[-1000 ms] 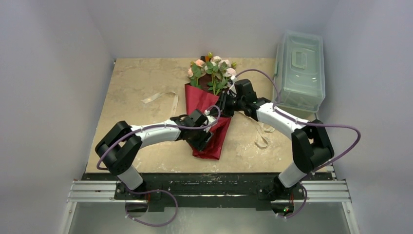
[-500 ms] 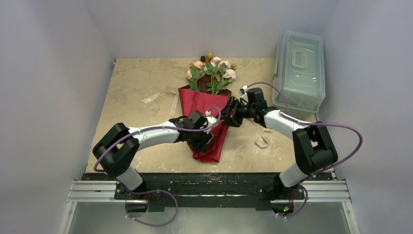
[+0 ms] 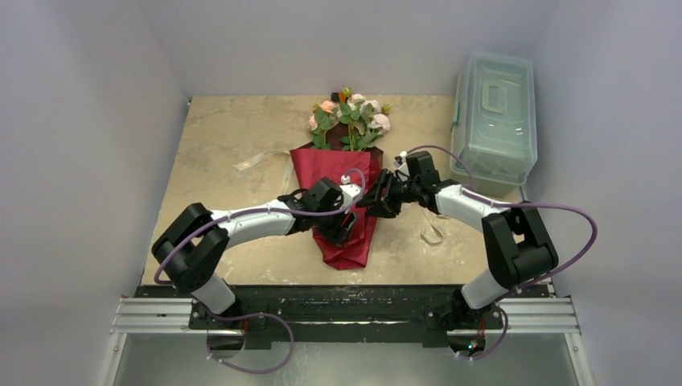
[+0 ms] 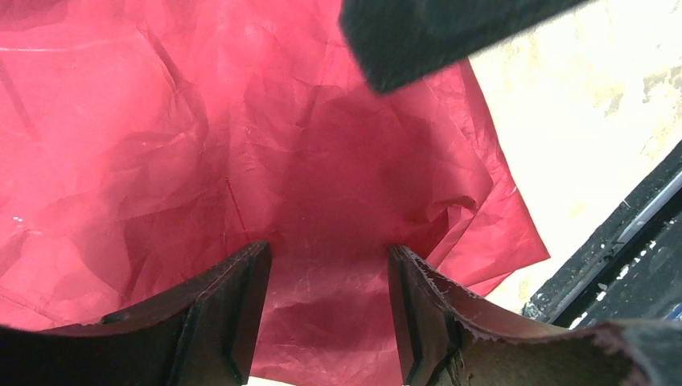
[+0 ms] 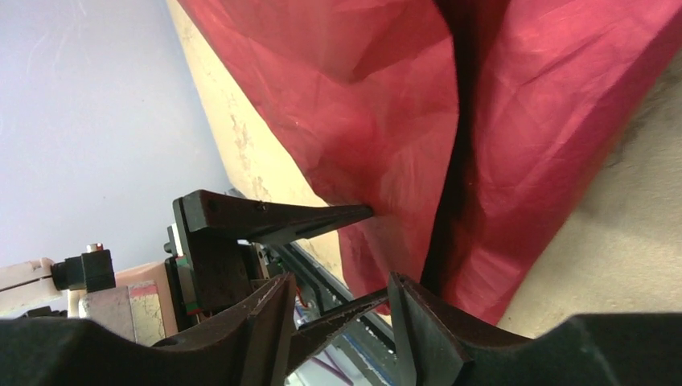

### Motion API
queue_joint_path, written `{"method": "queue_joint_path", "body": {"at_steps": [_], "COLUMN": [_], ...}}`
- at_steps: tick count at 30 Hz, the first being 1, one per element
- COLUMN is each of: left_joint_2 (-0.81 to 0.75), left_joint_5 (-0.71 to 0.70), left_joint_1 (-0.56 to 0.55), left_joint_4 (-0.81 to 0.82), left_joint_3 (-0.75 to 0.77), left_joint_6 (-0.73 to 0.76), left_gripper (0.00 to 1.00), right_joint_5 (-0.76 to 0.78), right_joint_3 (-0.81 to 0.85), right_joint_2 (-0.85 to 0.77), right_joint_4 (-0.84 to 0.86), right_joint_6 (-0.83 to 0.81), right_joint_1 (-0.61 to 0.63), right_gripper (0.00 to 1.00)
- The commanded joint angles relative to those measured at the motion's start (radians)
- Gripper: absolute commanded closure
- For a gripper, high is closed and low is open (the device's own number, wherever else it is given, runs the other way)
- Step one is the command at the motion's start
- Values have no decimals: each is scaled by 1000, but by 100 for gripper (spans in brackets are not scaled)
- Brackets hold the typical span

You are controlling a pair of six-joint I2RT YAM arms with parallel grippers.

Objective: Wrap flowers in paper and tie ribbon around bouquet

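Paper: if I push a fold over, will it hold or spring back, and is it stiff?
Probably floppy: the paper is crinkled all over, so it should buckle under a push rather than slide whole. It may partly spring back, since in the right wrist view its folds stand loose, not flat. It looks thin and is likely light, so it could drag along when touched.
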Motion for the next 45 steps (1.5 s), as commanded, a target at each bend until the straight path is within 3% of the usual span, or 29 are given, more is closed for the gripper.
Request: {"method": "queue_joint_path", "body": {"at_steps": [1, 6, 17, 21, 32, 45], "left_joint_2": [-49, -58, -115, -101, 78, 297], "left_joint_5": [48, 81, 175, 64, -25, -54], "left_joint_1": [3, 3, 13, 33, 234, 467], "left_joint_4": [52, 45, -20, -66, -90, 15], "left_joint_3": [-26, -34, 30, 92, 118, 259], "left_joint_6": [22, 49, 132, 119, 145, 162], "left_gripper": [42, 42, 42, 43, 56, 57], "right_joint_5": [-27, -14, 12, 21, 45, 69], "right_joint_3": [17, 25, -48, -56, -34, -15], "right_joint_2": [20, 115, 262, 291, 298, 296], "right_joint_4": [58, 146, 198, 191, 115, -3], "right_joint_6": [32, 74, 30, 13, -35, -102], "right_joint_1": [57, 144, 151, 150, 149, 150], "right_gripper": [48, 51, 56, 56, 56, 57]}}
